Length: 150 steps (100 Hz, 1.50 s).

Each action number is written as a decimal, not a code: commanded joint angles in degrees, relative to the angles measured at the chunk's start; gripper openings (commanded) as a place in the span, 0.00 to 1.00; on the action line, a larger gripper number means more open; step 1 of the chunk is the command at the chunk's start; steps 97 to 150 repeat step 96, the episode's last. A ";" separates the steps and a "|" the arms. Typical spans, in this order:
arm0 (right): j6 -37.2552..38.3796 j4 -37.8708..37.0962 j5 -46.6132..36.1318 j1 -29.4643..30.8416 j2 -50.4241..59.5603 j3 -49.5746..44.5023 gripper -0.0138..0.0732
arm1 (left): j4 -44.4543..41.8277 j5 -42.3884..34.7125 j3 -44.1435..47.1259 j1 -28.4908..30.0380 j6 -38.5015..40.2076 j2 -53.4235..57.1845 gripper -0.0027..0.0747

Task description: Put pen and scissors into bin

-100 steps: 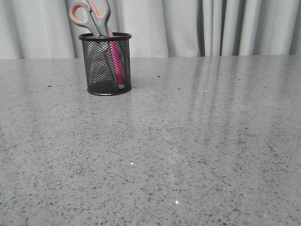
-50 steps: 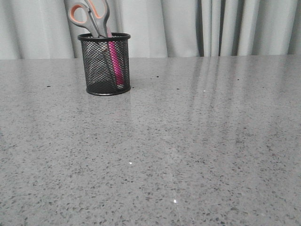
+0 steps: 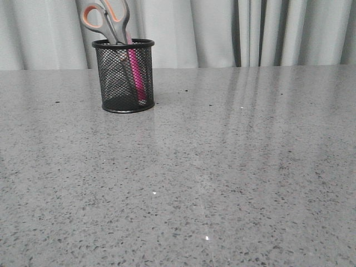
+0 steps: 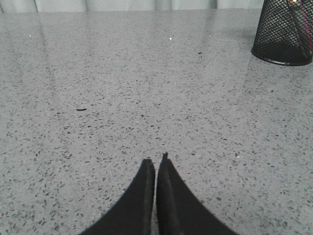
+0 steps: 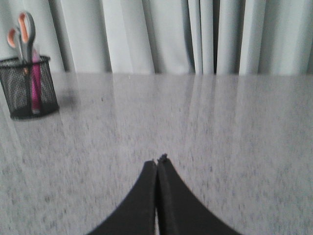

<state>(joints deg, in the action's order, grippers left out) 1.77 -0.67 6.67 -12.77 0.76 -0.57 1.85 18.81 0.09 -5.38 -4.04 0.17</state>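
The black mesh bin [image 3: 123,75] stands upright at the far left of the grey table. The pink pen [image 3: 136,78] stands inside it, leaning on the right wall. The scissors [image 3: 107,19] stand in it blades down, with the grey and orange handles above the rim. The bin also shows in the left wrist view [image 4: 283,32] and the right wrist view [image 5: 28,85], with the scissors [image 5: 23,32] and pen [image 5: 35,83] in it. My left gripper [image 4: 155,164] is shut and empty over bare table. My right gripper [image 5: 157,163] is shut and empty, far from the bin. Neither gripper shows in the front view.
The speckled grey tabletop [image 3: 222,167] stretches wide in front of the bin. Pale curtains [image 3: 250,30] hang behind the table's far edge. A small dark fleck [image 4: 81,109] lies on the table in the left wrist view.
The front view has shifted very slightly; the bin, pen and scissors stay as they were.
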 commanded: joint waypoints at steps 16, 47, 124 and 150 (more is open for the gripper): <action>-0.52 -1.21 10.26 0.52 0.91 -0.94 0.07 | 0.76 -3.35 2.52 0.11 0.40 1.65 0.01; -5.54 -1.22 10.16 0.52 0.91 -0.94 0.07 | 0.76 -3.35 2.52 0.11 0.40 1.65 0.01; -5.54 -1.22 9.99 0.52 0.91 -0.94 0.07 | 0.76 -3.35 2.52 0.11 0.40 1.65 0.01; -5.54 -1.22 9.99 0.52 0.91 -0.94 0.07 | 0.76 -3.35 2.52 0.11 0.40 1.65 0.01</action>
